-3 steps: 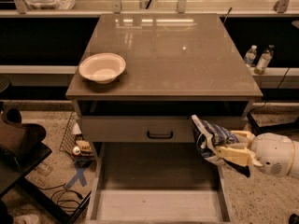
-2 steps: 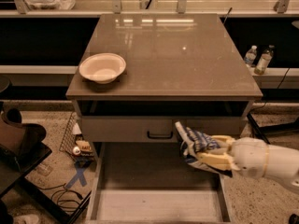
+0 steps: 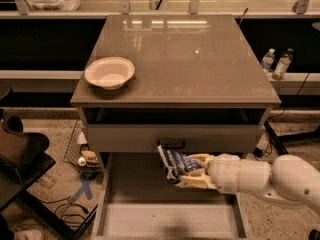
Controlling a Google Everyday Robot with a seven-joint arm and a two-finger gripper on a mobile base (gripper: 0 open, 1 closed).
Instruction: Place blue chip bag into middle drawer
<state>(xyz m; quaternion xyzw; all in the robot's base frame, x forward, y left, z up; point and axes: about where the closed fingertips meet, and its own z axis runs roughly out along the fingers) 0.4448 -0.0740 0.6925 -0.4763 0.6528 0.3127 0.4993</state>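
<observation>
The blue chip bag (image 3: 176, 164) is a crinkled dark-blue foil bag with white print. My gripper (image 3: 192, 170) is shut on it, with pale fingers (image 3: 194, 182) above and below its right part. The white arm comes in from the lower right. The bag hangs above the open middle drawer (image 3: 150, 219), over its rear middle, just below the closed grey drawer front with the black handle (image 3: 171, 144). The drawer's pale floor shows under the bag.
A white bowl (image 3: 109, 73) sits on the cabinet top at the front left. Two bottles (image 3: 275, 64) stand on a shelf at the right. A wire basket with small items (image 3: 82, 151) and a dark chair (image 3: 20, 154) are on the floor at the left.
My gripper has carried the bag leftward, from beyond the drawer's right wall to above the drawer's rear middle. The bowl and the drawer have not moved.
</observation>
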